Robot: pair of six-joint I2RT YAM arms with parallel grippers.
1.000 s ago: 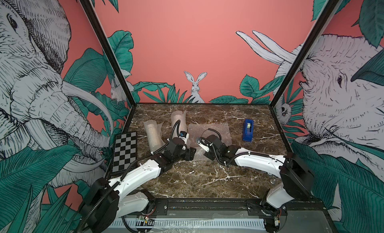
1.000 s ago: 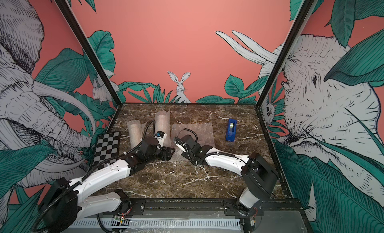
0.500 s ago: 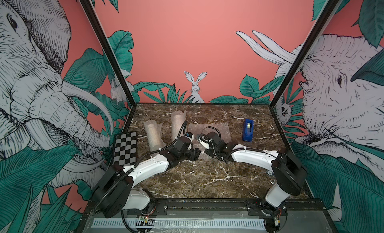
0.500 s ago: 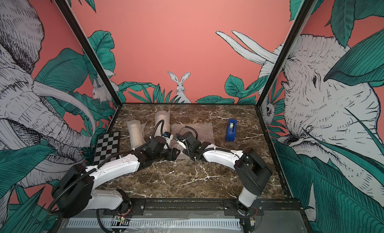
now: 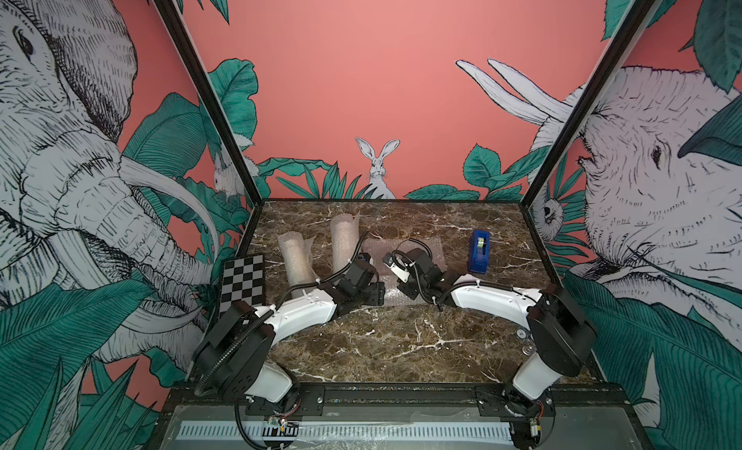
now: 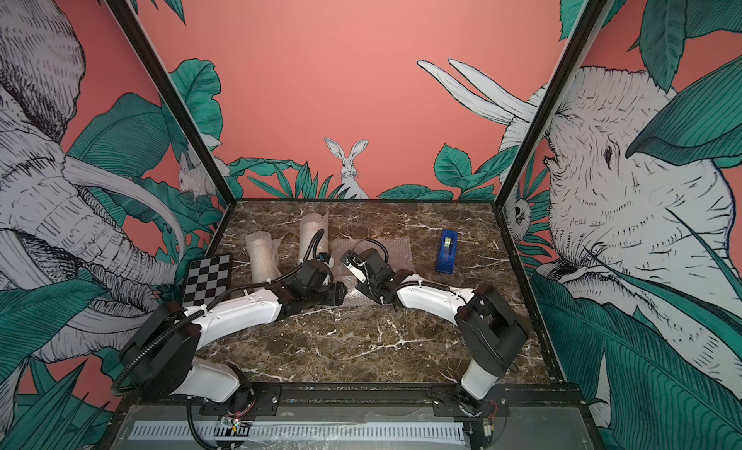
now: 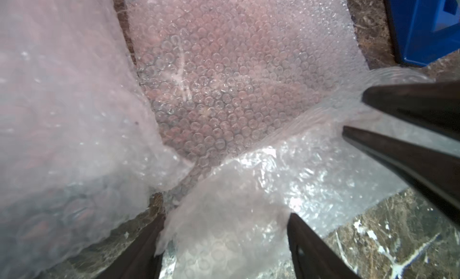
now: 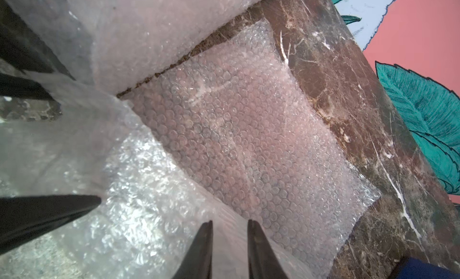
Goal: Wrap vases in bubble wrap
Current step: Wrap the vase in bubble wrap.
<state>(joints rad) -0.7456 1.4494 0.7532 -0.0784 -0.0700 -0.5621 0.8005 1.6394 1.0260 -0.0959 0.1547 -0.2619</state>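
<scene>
In both top views my two grippers meet at the near edge of a flat bubble wrap sheet (image 5: 417, 249) (image 6: 395, 251). A fold of that sheet covers only more bubble wrap. My left gripper (image 7: 225, 215) (image 5: 377, 297) stands open, its fingers astride the fold's end. My right gripper (image 8: 229, 221) (image 5: 403, 289) is open by a narrow gap above the fold's edge. Behind them to the left are two more bubble wrap rolls (image 5: 295, 259) (image 5: 344, 239); what is inside them is not visible.
A blue tape dispenser (image 5: 479, 253) (image 6: 446, 253) stands right of the sheet. A checkerboard card (image 5: 243, 285) lies by the left wall. The marble table (image 5: 401, 347) is walled on three sides.
The right jaws were shut and now stand slightly apart. The left jaws have widened a little. The left arm has stretched further in toward the sheet.
</scene>
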